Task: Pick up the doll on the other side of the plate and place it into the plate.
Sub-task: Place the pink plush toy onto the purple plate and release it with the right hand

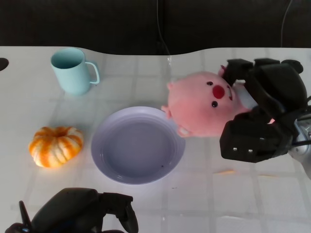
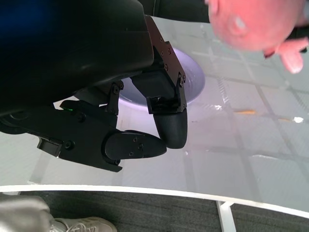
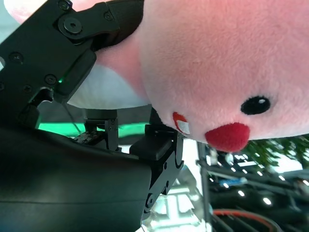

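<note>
The plate is a pale lilac dish near the middle of the table, and nothing lies in it. Far left of it stands a light blue mug, handle turned right; its inside shows only its own blue wall. Near left of the plate, a narrow gap from its rim, sits an orange-and-white pumpkin.

The pink doll is clamped in the right hand, whose black fingers wrap it from the far side and the near side. It is at the plate's right, with its left edge and one small foot overlapping the plate's right rim in the head view. In the left wrist view the doll appears clear of the tabletop. The right wrist view shows its face close up, with a black eye and a red nose, pressed against the hand.

The left hand is at the near edge, near left of the plate, fingers curled in together on nothing; the left wrist view shows them folded above bare table.

Open table lies between plate and mug, and right of the plate toward the near edge, where a small orange scrap lies. The far edge is a wavy line against a dark background.
</note>
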Controlling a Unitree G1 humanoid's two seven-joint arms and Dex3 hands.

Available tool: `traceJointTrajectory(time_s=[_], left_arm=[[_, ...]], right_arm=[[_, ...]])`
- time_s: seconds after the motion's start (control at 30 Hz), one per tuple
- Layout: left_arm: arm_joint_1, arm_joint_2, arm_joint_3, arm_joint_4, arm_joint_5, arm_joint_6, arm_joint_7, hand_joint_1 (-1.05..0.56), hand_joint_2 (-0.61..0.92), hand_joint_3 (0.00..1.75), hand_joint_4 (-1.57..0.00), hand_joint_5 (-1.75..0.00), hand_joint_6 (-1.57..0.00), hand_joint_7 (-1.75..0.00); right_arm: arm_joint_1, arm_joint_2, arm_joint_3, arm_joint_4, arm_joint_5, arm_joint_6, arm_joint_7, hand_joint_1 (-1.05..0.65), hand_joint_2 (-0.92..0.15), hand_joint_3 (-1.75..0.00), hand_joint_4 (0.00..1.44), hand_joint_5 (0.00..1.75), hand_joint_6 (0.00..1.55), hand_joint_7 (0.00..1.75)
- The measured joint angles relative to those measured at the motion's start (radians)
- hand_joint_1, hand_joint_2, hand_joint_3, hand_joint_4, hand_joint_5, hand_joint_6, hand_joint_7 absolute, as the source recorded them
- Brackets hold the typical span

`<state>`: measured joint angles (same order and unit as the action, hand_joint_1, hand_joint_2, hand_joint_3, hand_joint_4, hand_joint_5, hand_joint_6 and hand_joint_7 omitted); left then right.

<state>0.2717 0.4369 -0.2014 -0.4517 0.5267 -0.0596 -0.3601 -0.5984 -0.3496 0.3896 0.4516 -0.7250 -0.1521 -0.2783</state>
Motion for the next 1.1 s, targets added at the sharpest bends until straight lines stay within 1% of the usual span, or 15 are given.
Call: traceJointTrajectory(time_s=[0.1, 0.2, 0.3, 0.4, 0.57, 0.63, 0.73, 0.93, 0.97, 1.0, 1.03, 1.07, 1.1], left_arm=[[0.0, -0.003, -0.005, 0.005, 0.013, -0.003, 0.008, -0.3, 0.92, 0.34, -0.69, -1.42, -0.76, -0.9], [0.0, -0.011, -0.014, 0.007, 0.023, -0.004, 0.018, -0.31, 0.92, 0.34, -0.69, -1.42, -0.76, -0.9], [-0.001, -0.019, -0.027, 0.007, 0.03, -0.003, 0.018, -0.3, 0.92, 0.34, -0.69, -1.41, -0.77, -0.9], [-0.003, -0.031, -0.037, 0.01, 0.035, -0.002, 0.019, -0.29, 0.92, 0.34, -0.69, -1.41, -0.77, -0.89], [-0.002, -0.047, -0.049, 0.01, 0.052, 0.012, 0.019, -0.3, 0.92, 0.35, -0.69, -1.4, -0.77, -0.88], [-0.001, -0.053, -0.055, 0.01, 0.057, 0.017, 0.019, -0.3, 0.92, 0.34, -0.7, -1.37, -0.78, -0.87], [0.001, -0.06, -0.066, 0.007, 0.067, 0.02, 0.019, -0.3, 0.92, 0.33, -0.72, -1.32, -0.79, -0.85], [0.013, -0.07, -0.075, -0.002, 0.07, 0.025, 0.019, -0.29, 0.92, 0.32, -0.73, -1.3, -0.8, -0.83], [0.016, -0.073, -0.076, -0.003, 0.07, 0.025, 0.019, -0.29, 0.92, 0.32, -0.73, -1.29, -0.81, -0.83], [0.018, -0.075, -0.078, -0.003, 0.07, 0.025, 0.019, -0.29, 0.92, 0.32, -0.73, -1.29, -0.81, -0.83], [0.02, -0.076, -0.078, -0.003, 0.071, 0.025, 0.019, -0.29, 0.92, 0.32, -0.73, -1.29, -0.81, -0.82], [0.02, -0.077, -0.078, -0.003, 0.072, 0.025, 0.019, -0.29, 0.92, 0.31, -0.74, -1.28, -0.81, -0.82], [0.02, -0.077, -0.078, -0.003, 0.072, 0.025, 0.019, -0.29, 0.92, 0.31, -0.74, -1.28, -0.82, -0.82]], right_arm=[[-0.001, 0.003, -0.002, -0.044, -0.001, -0.015, 0.024, -0.15, -0.48, -0.97, 0.95, 1.75, 0.73, 1.75], [-0.01, 0.017, 0.004, -0.055, -0.001, -0.028, 0.075, -0.16, -0.51, -0.99, 0.93, 1.75, 0.72, 1.75], [-0.027, 0.05, 0.021, -0.055, -0.001, -0.049, 0.103, -0.16, -0.46, -1.06, 0.94, 1.75, 0.73, 1.75], [-0.061, 0.097, 0.03, -0.034, 0.007, -0.053, 0.148, -0.18, -0.45, -1.03, 0.92, 1.75, 0.72, 1.75], [-0.134, 0.191, 0.066, 0.047, 0.01, -0.055, 0.187, -0.19, -0.49, -0.99, 0.9, 1.75, 0.7, 1.75], [-0.156, 0.228, 0.08, 0.107, 0.011, -0.062, 0.187, -0.16, -0.47, -0.96, 0.92, 1.75, 0.71, 1.75], [-0.182, 0.276, 0.109, 0.203, 0.0, -0.078, 0.167, -0.17, -0.48, -0.95, 0.93, 1.75, 0.71, 1.75], [-0.214, 0.326, 0.143, 0.333, -0.012, -0.081, 0.148, -0.17, -0.52, -0.83, 0.88, 1.75, 0.68, 1.72], [-0.218, 0.331, 0.144, 0.348, -0.012, -0.081, 0.146, -0.17, -0.56, -0.72, 0.87, 1.75, 0.73, 1.5], [-0.221, 0.335, 0.145, 0.359, -0.012, -0.08, 0.146, -0.18, -0.63, -0.56, 0.86, 1.75, 0.79, 1.28], [-0.221, 0.338, 0.146, 0.367, -0.012, -0.081, 0.147, -0.2, -0.7, -0.4, 0.84, 1.71, 0.88, 0.95], [-0.221, 0.34, 0.148, 0.37, -0.011, -0.08, 0.154, -0.22, -0.75, -0.31, 0.8, 1.5, 0.9, 0.7], [-0.221, 0.34, 0.151, 0.371, -0.011, -0.08, 0.167, -0.26, -0.82, -0.2, 0.76, 1.17, 0.91, 0.41]])
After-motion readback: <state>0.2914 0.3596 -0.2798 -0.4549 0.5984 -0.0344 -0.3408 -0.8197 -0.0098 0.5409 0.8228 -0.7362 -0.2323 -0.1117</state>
